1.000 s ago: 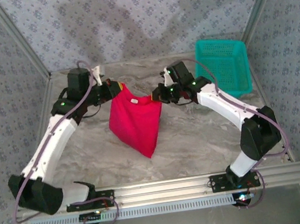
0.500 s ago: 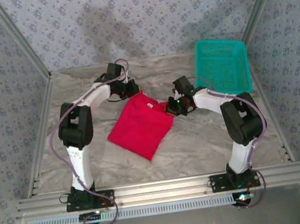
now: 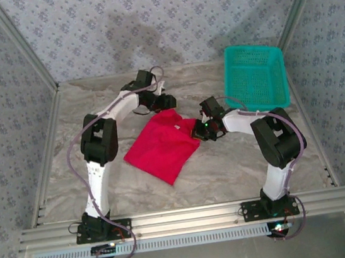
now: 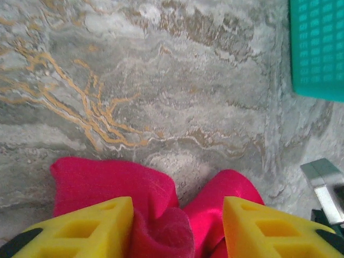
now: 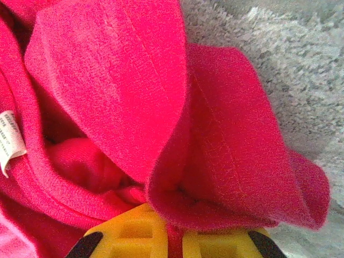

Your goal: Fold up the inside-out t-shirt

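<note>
Overhead, the red t-shirt (image 3: 161, 148) lies mid-frame on the marble table (image 3: 228, 166), with the left end effector (image 3: 166, 102) at its upper corner and the right end effector (image 3: 196, 132) at its right edge. Left wrist view: yellow fingers (image 4: 91, 228) stand parted, loose cloth between them. Right wrist view: fingers pinch a red fold, and a white tag (image 5: 11, 141) sits at left.

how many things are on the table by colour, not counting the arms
red: 1, the bright red soft cloth t-shirt
teal: 1, the teal plastic mesh basket
total: 2
</note>
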You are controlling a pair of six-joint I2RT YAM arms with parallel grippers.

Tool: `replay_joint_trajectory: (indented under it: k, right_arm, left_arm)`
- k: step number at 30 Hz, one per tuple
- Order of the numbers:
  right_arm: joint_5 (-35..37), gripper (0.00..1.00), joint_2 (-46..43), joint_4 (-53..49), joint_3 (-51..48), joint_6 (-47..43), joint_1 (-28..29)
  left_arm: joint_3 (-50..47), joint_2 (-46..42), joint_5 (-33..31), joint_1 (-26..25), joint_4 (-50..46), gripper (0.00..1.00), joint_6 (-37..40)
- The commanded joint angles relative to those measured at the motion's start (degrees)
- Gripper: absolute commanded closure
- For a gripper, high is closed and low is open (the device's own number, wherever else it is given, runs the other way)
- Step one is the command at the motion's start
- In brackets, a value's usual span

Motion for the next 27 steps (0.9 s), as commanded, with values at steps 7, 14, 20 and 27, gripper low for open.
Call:
replay_joint_trajectory:
  k: [7,14,20,27]
  right_arm:
    - [2.2,1.0,-4.0,-4.7,-1.1,-1.4,-0.7]
    - [1.8,1.0,-6.0,-4.6,-0.9,-1.3,-1.5]
    - [2.3,1.0,-8.1,-4.1,-3.0,-1.2,-2.0]
    - [2.1,1.0,-10.6,-2.4,-7.4,-0.9,-3.8]
  left_arm:
    - [6.3,7.2,2.2,-1.7,-12.0,0.27,7.3]
    - [7.9,11.7,-0.9,-4.8,-16.3,0.2,9.9]
    - [1.3,12.0,-7.8,-8.0,-17.1,0.44,11.9]
    - [-4.8,9.5,-14.9,-10.3,-16.0,1.0,11.1]
